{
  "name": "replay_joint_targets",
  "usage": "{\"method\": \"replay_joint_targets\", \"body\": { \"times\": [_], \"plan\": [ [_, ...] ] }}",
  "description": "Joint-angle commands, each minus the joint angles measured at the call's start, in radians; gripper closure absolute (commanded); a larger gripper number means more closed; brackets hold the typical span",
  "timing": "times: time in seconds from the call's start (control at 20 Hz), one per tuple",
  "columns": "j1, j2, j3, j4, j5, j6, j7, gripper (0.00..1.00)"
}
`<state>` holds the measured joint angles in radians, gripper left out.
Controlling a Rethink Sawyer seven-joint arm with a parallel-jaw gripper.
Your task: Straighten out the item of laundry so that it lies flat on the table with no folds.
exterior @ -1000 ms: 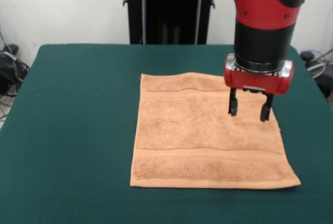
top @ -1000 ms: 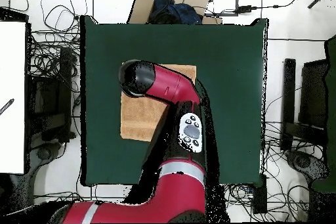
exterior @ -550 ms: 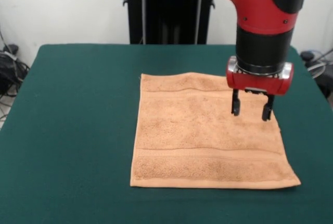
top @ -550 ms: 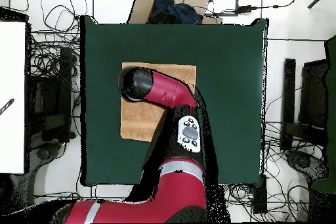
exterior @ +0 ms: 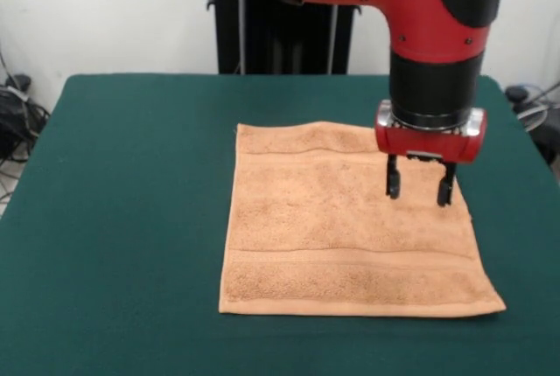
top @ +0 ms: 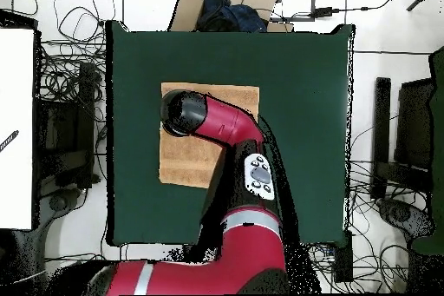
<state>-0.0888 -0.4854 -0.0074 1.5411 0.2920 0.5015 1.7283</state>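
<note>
Lying flat on the green table, the towel shows in the front view right of the middle, with one woven band near its far edge and one near its near edge. Over its right part hangs the gripper, its two fingers apart and holding nothing; I cannot tell if the tips touch the cloth. From overhead, the red arm covers much of the towel, and cables lie on the floor left of the table.
</note>
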Motion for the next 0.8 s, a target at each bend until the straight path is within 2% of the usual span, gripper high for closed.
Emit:
{"method": "replay_joint_targets", "body": {
  "times": [0.05,0.8],
  "plan": [
    [-0.081,-0.027,0.107,0.132,-0.108,-0.094,-0.016,0.0],
    [-0.137,-0.048,0.161,0.174,-0.182,-0.133,0.039,0.0]
  ]
}}
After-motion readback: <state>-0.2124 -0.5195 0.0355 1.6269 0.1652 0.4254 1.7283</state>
